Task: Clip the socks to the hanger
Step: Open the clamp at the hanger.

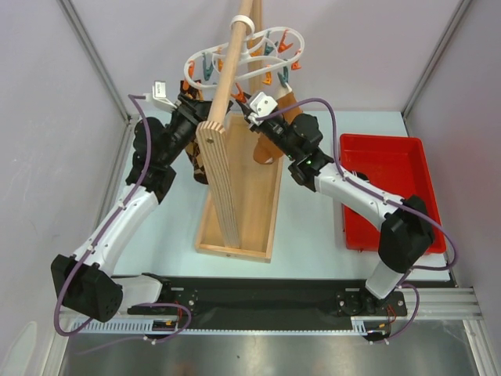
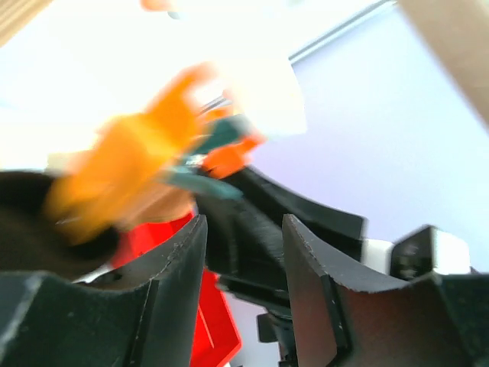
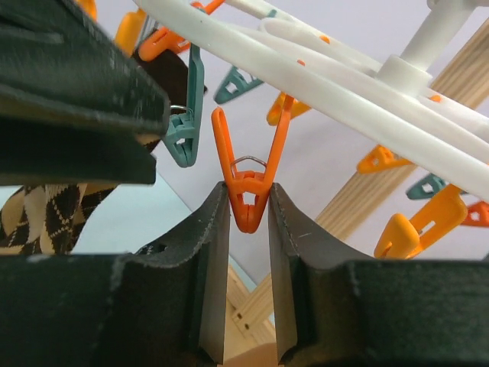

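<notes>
Flanking pale table (image 1: 313, 227), grey walls (image 1: 47, 78); right fingers (image 3: 214, 260) pinching orange peg (image 3: 248, 202), left fingers (image 2: 172, 290) parted

The top view is bright, evenly lit from above and sharp everywhere; only soft, pale shadows lie on the table (image 1: 313, 235). The left wrist view is overexposed at its upper left, where white glare eats the detail, and an orange peg (image 2: 126, 183) is smeared by blur. In the right wrist view the middle peg (image 3: 248, 195) is sharp, the background a little softer.

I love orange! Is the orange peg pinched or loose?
Pinched: in the wrist view, the right jaws press both sides of the peg.
</notes>
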Motion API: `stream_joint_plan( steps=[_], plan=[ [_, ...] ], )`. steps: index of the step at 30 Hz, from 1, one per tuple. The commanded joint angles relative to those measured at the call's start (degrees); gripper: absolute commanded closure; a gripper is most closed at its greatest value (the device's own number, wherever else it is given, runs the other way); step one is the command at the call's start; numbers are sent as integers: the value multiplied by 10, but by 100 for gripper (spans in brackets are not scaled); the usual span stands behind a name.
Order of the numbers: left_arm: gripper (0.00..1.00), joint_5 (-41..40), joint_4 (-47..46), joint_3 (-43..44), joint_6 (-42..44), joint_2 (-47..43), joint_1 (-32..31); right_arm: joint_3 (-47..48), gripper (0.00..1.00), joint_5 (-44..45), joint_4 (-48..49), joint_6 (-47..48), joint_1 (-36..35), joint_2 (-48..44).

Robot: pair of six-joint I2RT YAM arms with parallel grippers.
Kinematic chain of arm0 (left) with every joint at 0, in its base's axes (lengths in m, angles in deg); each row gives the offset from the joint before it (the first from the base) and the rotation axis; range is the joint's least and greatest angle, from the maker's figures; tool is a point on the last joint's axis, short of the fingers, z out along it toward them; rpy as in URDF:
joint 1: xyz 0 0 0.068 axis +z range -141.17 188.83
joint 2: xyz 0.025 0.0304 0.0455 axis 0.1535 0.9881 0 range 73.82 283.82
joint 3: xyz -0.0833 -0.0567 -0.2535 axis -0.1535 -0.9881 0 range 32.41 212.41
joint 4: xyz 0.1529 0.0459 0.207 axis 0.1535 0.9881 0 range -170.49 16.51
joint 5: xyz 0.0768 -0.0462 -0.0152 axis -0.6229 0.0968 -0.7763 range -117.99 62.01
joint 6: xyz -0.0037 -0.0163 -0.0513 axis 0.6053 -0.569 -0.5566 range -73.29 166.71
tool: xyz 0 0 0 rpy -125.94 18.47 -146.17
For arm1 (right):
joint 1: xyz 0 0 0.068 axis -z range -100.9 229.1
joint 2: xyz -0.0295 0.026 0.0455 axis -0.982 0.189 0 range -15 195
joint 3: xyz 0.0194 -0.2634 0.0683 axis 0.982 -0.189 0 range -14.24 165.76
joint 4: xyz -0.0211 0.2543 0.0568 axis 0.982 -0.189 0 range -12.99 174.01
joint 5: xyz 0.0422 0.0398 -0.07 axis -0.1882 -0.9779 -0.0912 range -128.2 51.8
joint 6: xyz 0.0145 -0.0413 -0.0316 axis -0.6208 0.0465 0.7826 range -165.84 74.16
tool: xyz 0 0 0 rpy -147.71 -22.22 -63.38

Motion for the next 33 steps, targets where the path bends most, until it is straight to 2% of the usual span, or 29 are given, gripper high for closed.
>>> stream_joint_plan(
  steps=[1, 9, 18, 23, 29, 33],
  plan=[
    [50, 33, -88, -1, -2, 1, -3, 0, 100, -3, -41, 27, -2, -38],
    [44, 33, -116, -23, 54, -8, -8, 2, 100, -76, -115, -43, 17, -77],
    [40, 65, -188, -17, 33, 26, -21, 14, 100, -152, -174, -90, 33, -95],
    [36, 80, -207, -28, 67, 25, -22, 20, 100, -200, -183, -128, 51, -96],
    [35, 98, -204, -18, 103, 33, -22, 35, 100, -251, -204, -217, 72, -98],
    [34, 106, -220, -11, 97, 45, -22, 48, 100, -281, -219, -283, 84, -99]
  ],
)
